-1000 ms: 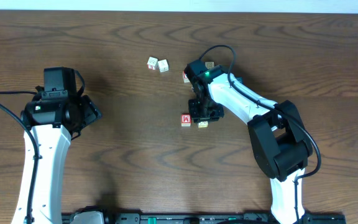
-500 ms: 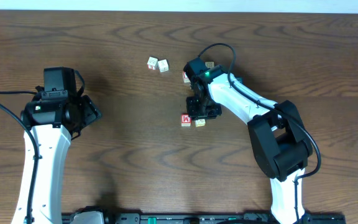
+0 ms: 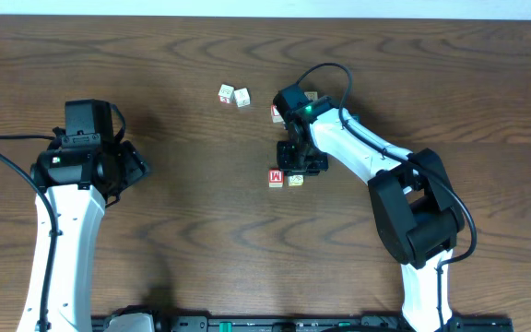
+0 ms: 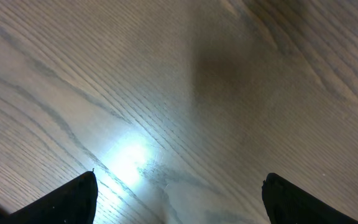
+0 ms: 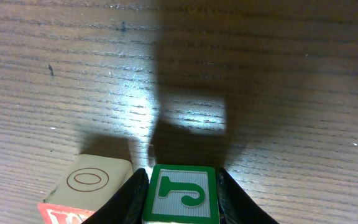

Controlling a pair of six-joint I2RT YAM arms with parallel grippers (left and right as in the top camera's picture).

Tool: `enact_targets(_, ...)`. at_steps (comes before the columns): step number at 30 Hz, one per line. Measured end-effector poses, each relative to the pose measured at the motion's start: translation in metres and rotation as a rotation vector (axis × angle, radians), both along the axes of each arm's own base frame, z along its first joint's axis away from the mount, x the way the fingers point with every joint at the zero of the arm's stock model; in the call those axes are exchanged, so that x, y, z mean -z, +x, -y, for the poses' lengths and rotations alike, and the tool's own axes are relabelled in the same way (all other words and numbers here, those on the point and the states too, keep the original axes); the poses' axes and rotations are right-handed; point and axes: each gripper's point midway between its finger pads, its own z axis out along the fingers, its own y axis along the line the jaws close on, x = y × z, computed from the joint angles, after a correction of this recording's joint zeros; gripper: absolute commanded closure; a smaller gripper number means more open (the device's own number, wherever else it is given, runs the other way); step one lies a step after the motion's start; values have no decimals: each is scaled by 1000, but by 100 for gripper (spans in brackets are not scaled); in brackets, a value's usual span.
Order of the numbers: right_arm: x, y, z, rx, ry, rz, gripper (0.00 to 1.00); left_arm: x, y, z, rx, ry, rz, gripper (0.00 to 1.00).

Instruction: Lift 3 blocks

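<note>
the green block (image 5: 180, 191) has crept toward 11 o'clock over the last second, tucking in next to the m block (image 3: 276, 176), and the right jaws have narrowed onto it. right now they pinch it from both sides, dark fingers (image 5: 134, 190) flush against its flanks. the m block sits just at its 9 o'clock, very near, with a sliver of gap showing in the wrist view. to my eye that's the first grip made. whether the cube has left the counter (image 3: 201, 249) i can't tell, so all three lifts look outstanding. the cream block (image 3: 242, 97) waits up at 11 o'clock, well apart, with another cube just beside it.

left jaws spread wide over bare counter, with the left arm (image 3: 72, 184) out at 9 o'clock.

these are small square-edged wooden cubes. the green face has a raised border and a hooked green symbol on white, and the m block shows a cream side with a thin red ring. the counter is dark, heavily grained and glossy, throwing glare.
</note>
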Motion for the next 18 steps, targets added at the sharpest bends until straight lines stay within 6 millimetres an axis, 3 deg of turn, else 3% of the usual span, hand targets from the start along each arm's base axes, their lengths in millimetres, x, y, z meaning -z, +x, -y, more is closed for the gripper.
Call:
enact_targets(10, 0, -3, -1, 28, 9, -19, 55, 0, 0, 0, 0, 0, 0, 15)
enact_targets(18, -1, -12, 3, 28, -10, -57, 52, 0, 0, 0, 0, 0, 0, 15)
